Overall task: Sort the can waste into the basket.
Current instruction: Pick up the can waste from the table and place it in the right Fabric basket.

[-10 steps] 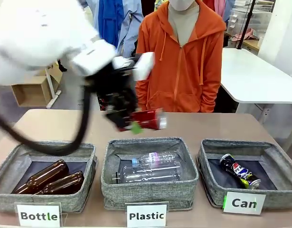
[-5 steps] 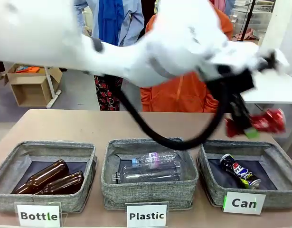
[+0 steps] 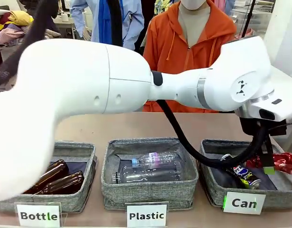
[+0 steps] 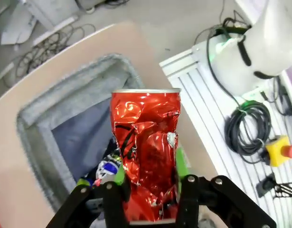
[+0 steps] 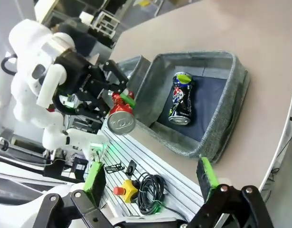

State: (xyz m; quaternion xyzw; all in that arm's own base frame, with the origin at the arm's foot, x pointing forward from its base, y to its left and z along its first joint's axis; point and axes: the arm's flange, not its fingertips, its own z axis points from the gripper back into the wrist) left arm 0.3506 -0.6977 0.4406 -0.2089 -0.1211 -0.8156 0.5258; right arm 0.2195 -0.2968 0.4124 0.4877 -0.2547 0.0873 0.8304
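Left arm (image 3: 112,90): I see it stretched across the whole front view, from picture left to the right end of the tabletop (image 3: 136,126), wrist bent downward over the right-hand bin.

Person (image 3: 193,42): orange hooded jacket, standing at the far side of the tabletop.

Basket (image 3: 212,185): grey woven bin with label card "Can" (image 3: 244,203), rightmost of three. I find the black can (image 3: 240,173) lying on its dark base, dented, logo up; in the right wrist view it lies lengthwise on the base (image 5: 181,99).

Middle bin (image 3: 148,190): label "Plastic"; clear plastic bottles (image 3: 153,168) lying inside.

Left bin (image 3: 65,202): label "Bottle"; two brown glass bottles (image 3: 55,178) lying side by side.

Left hand (image 4: 148,185): fingers clamped on the red can (image 4: 146,142), gripping its lower part from both sides. The can is crushed and shiny, rim pointing away from the wrist. In the front view it shows at the basket's right edge (image 3: 281,161); I judge it to be above the rim rather than inside, though the arm hides much there.

Right hand (image 5: 150,180): fingers wide apart, holding nothing, well off from the basket and looking toward it from the side.
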